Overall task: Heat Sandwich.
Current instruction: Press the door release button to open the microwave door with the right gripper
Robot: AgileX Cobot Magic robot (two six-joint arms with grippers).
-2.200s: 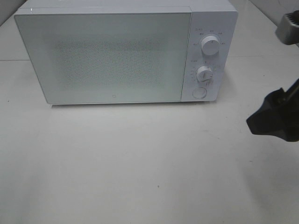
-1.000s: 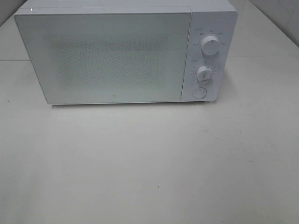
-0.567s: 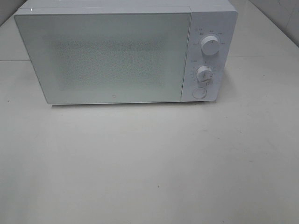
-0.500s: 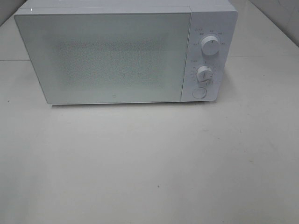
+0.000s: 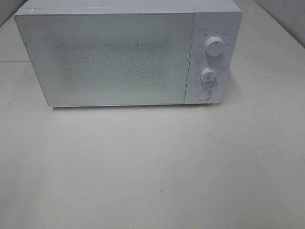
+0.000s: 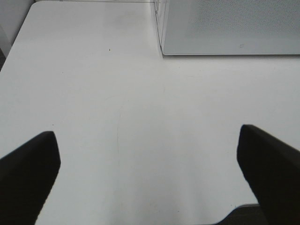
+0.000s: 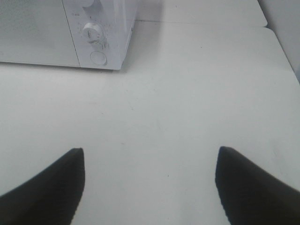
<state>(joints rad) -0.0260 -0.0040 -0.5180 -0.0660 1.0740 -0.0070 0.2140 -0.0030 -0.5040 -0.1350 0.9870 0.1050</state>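
Sitting on the table (image 5: 152, 171), microwave (image 5: 109, 57) is shut. Left gripper (image 6: 147, 138) hangs before its left corner, right gripper (image 7: 150, 151) before its knobs (image 7: 93, 33); both gape wide, empty. Sandwich not in view; place unknown.
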